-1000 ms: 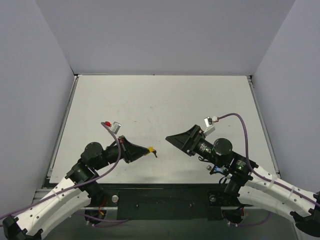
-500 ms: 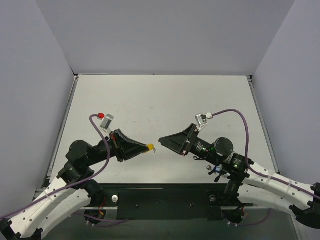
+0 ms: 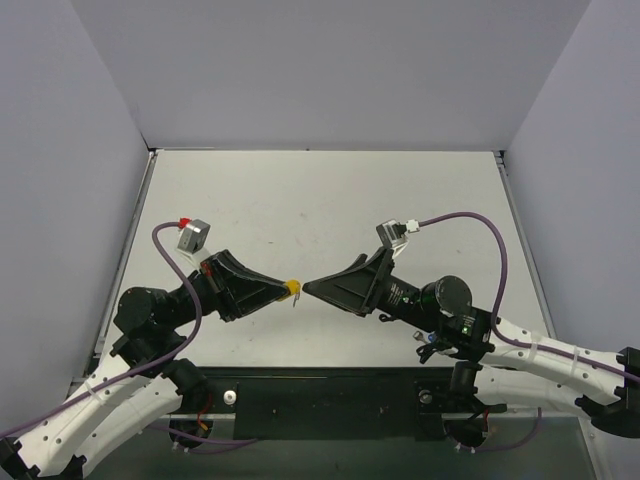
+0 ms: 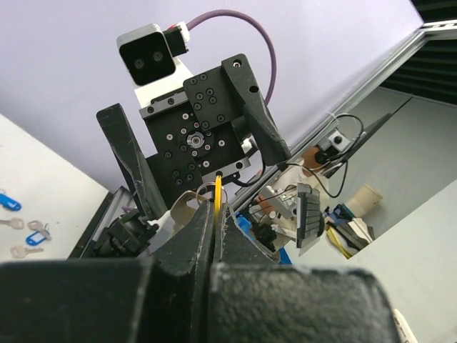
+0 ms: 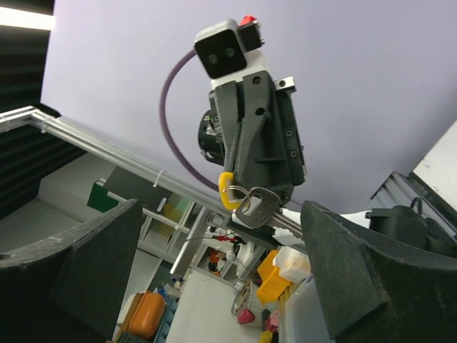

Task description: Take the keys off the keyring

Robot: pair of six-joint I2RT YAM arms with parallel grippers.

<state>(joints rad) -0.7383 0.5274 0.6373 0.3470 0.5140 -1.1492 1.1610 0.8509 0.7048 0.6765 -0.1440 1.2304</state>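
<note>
Keys (image 5: 251, 201) hang in the air at the tip of the left claw (image 3: 284, 291), above the table (image 3: 330, 200), approx. at 6 o'clock from its middle. The left claw points to 3 o'clock in the top view and is clamped together on the yellow key (image 5: 226, 191) by its plastic head. The left wrist view shows only a thin yellow edge between the two fingers. In the right wrist view a silver key (image 5: 258, 204) dangles at 4 o'clock from the yellow head. The keyring (image 5: 237, 191) is a thin wire loop just beside it, hard to follow.

Further right, the right claw (image 3: 310, 287) points to 9 o'clock, its tip very near the bunch. Its fingers stand wide apart with nothing between them.

My judgement: the keys are very light, stiff and smooth, so the metal can slip between hard fingers. The silver key swings freely, and the wire ring is springy and can bend. The plastic head gives better friction than the blade. The right claw should prob. take the flat head of the silver key, not the ring.
</note>
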